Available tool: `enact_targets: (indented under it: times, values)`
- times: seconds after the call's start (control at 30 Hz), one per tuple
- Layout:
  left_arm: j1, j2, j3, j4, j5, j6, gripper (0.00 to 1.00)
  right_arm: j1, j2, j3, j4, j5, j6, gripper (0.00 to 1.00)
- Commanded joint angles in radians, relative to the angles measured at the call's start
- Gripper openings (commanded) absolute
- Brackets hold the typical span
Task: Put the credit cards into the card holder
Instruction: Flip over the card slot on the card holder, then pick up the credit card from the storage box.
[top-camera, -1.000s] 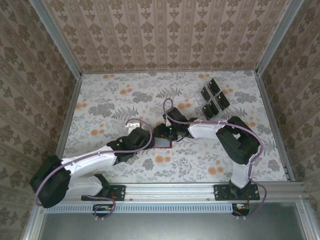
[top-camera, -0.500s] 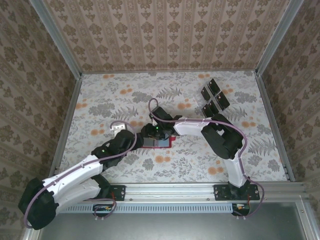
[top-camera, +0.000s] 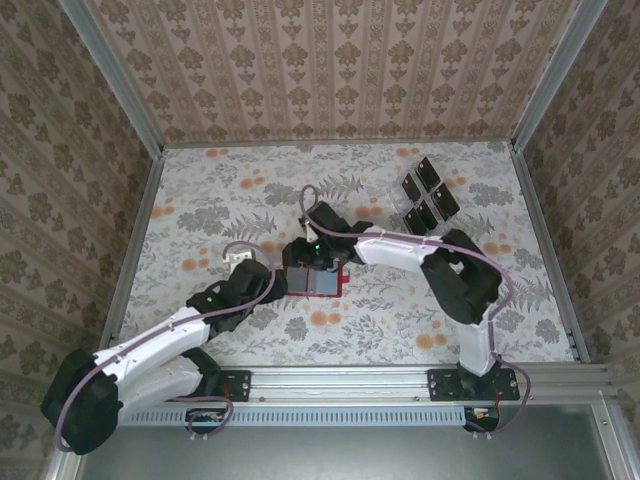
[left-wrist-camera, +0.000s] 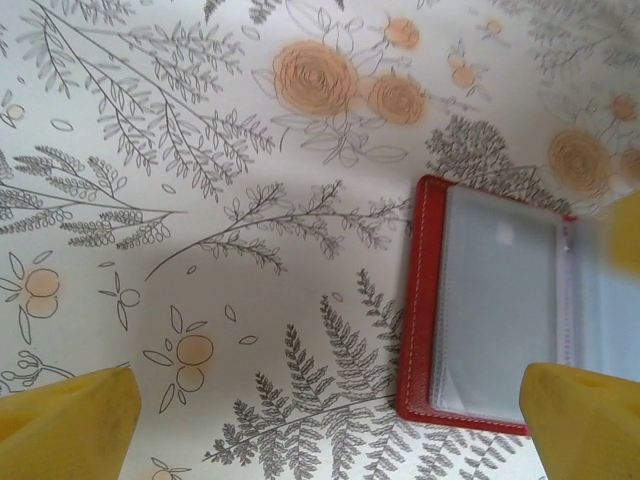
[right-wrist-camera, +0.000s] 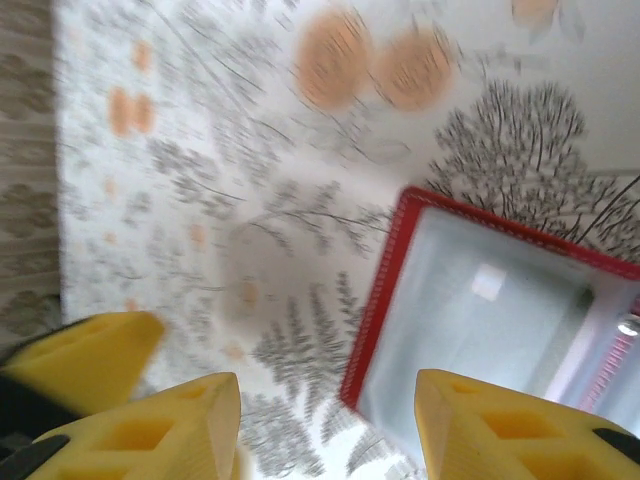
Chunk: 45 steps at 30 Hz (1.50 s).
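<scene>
The credit cards (top-camera: 428, 196) stand upper right; the open card holder (top-camera: 318, 282) lies mid-frame. Above it the left gripper (left-wrist-camera: 325, 430) and right gripper (right-wrist-camera: 328, 430) are spread, empty. Floral table (top-camera: 220, 200), patterned walls (top-camera: 330, 70)

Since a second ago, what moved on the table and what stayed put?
The left gripper pulled back a little to the left. The right gripper swung left over the open card holder. Both grippers are open, holding nothing. The credit cards stayed at the far right.

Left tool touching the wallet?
Cannot tell. In the left wrist view one finger of the open left tool overlaps the red wallet's corner, but neither contact nor a gap shows plainly.
</scene>
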Motion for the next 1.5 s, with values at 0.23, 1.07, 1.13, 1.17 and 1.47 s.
enact_targets:
  times: [0.23,1.07,1.13,1.17,1.47]
  values:
    - [0.021,0.171,0.152,0.009,0.067,0.075,1.0,-0.306,-0.317,-0.059,-0.335,0.148,-0.234,0.5]
    - [0.064,0.432,0.32,0.034,0.146,0.127,1.0,-0.479,-0.092,0.106,-0.622,0.69,-0.588,0.4]
    - [0.063,0.431,0.318,0.036,0.147,0.126,1.0,-0.478,-0.077,0.108,-0.62,0.694,-0.593,0.39]
    - [0.065,0.431,0.316,0.036,0.148,0.124,1.0,-0.478,-0.071,0.11,-0.619,0.695,-0.597,0.39]
    - [0.068,0.416,0.3,0.031,0.158,0.126,1.0,-0.478,0.002,0.13,-0.612,0.715,-0.622,0.39]
